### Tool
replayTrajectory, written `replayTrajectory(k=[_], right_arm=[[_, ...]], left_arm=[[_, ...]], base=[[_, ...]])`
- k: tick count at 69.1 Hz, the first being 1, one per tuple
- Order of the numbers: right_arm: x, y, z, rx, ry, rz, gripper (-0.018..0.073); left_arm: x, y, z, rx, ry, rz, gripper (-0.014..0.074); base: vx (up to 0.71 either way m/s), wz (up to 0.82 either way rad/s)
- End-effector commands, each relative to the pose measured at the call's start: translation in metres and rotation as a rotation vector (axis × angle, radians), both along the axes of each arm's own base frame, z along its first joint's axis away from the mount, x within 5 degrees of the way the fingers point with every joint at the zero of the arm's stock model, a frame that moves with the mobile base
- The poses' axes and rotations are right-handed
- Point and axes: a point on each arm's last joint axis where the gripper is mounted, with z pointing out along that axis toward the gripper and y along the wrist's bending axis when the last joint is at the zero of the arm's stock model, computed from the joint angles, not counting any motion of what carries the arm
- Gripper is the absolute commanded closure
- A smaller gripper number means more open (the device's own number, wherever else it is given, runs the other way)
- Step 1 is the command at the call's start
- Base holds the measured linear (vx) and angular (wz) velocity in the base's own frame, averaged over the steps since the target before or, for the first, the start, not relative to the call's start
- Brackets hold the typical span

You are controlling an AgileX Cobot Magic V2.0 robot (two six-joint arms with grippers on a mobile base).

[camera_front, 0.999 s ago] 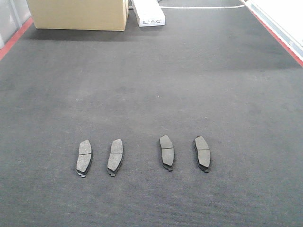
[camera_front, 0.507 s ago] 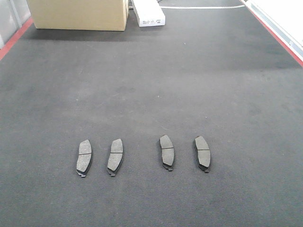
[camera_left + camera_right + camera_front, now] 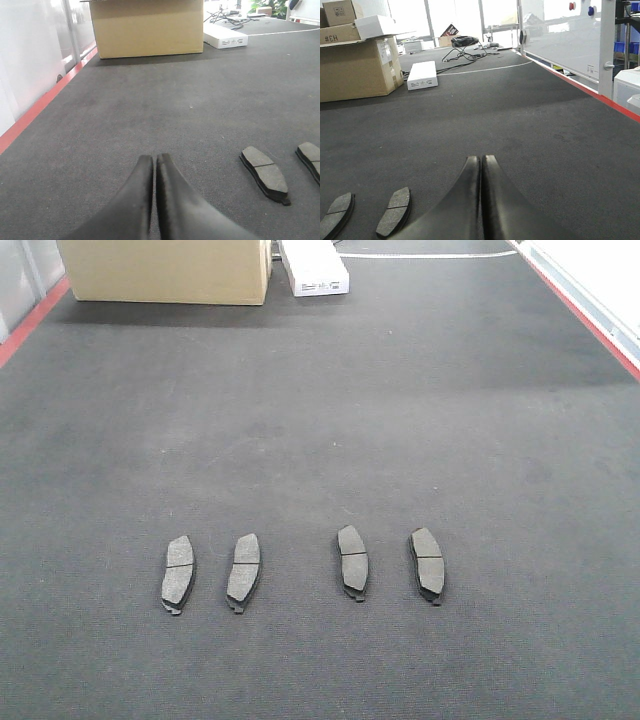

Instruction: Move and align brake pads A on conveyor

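We see the four curved dark grey gritty brake pads (image 3: 178, 574) (image 3: 243, 572) (image 3: 352, 562) (image 3: 428, 564) rowed on the charcoal fabric conveyor belt (image 3: 320, 420), left gripper (image 3: 154, 165) and right gripper (image 3: 481, 164) both closed and empty, so we judge alignment about done, retreat next

In the front-facing view the cardboard box (image 3: 165, 270) and the white box (image 3: 314, 267) beside it are cut off by the top edge, and the print on the white box is too small to read. In the left wrist view the left gripper (image 3: 154, 161) runs off the bottom edge, so only its closed jaws show, and the rightmost visible brake pad (image 3: 311, 156) is clipped by the right edge. In the right wrist view the right gripper (image 3: 481, 160) is likewise cropped at the bottom, the leftmost pad (image 3: 336, 216) is cut by the lower left corner, and the things at the far end of the conveyor (image 3: 530, 115) among the cables (image 3: 462, 52) are too small and washed out to identify.
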Motion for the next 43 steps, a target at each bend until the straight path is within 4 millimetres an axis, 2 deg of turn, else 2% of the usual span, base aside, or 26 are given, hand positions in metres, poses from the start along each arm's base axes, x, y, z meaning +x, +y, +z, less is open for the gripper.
replayTrajectory(k=[1, 43], right_arm=[[-0.0006, -0.0003, 0.0, -0.002, -0.064, -0.005, 0.0564], [-0.0006, -0.0003, 0.0, -0.002, -0.064, -0.005, 0.0564]], left_arm=[[-0.0007, -0.0003, 0.0102, -0.008, -0.093, 0.0, 0.0603], [-0.0007, -0.0003, 0.0102, -0.008, -0.093, 0.0, 0.0603]], base=[[0.0, 0.0], [0.0, 0.0]])
